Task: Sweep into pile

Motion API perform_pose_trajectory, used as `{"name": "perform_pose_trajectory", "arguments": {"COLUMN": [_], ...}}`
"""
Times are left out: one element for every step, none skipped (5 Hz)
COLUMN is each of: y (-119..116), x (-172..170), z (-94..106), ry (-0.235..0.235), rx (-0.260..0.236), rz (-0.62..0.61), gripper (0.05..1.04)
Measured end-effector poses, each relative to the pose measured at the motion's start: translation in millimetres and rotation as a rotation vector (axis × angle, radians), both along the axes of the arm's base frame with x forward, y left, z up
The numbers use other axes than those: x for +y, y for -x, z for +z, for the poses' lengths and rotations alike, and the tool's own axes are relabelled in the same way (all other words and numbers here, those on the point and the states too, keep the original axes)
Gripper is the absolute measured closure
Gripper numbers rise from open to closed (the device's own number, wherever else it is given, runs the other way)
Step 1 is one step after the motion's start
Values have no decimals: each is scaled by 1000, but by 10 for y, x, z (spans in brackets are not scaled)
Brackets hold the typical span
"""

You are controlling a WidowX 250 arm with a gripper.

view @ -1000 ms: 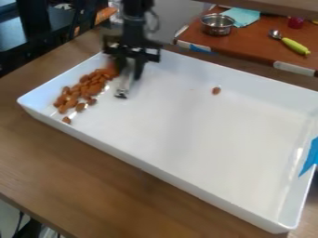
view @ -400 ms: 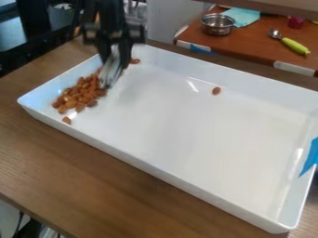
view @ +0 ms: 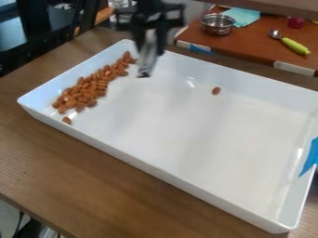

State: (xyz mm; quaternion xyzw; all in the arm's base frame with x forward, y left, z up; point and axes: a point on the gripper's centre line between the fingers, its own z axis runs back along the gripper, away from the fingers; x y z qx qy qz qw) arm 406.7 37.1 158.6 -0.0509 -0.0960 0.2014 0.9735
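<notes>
The black gripper (view: 152, 39) hangs over the tray's back left part, shut on a pale, silvery tool (view: 146, 60) that points down, its dark tip over the tray floor. To its left, brown almonds (view: 87, 90) lie in a long heap along the left wall of the white tray (view: 186, 130), reaching up to the back left corner. One almond (view: 66, 120) lies just in front of the heap, apart from it. A lone almond (view: 216, 90) rests near the back wall, right of the gripper. Whether the tool touches the tray is unclear.
The tray's raised walls surround the work area on a wooden table (view: 74, 162). Blue tape (view: 310, 157) is on the right wall. Behind stand a metal pot (view: 217, 24), a light blue cloth (view: 242, 16) and a spoon with a green handle (view: 295, 46) on a brown surface.
The gripper and tool went left, then back right, ending farther toward the back than at first. The heap now stretches farther along the left wall toward the back corner. The lone almond stayed put.
</notes>
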Motion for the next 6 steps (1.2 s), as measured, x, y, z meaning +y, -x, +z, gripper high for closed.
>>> {"name": "perform_pose_trajectory", "arguments": {"y": [7,61,89,114,-28,-190], "x": [-489,-834,-1055,-1267,-1296,-1307], "z": [-8,-145,-217,-405,-580,-709], "ry": [-42,-95,-159,-213,-247,-280], "rx": [-2,5,-16,15,56,75], "rz": [-92,-147,-164,-180,-164,-140], "gripper": [702,702,702,702,702,702]}}
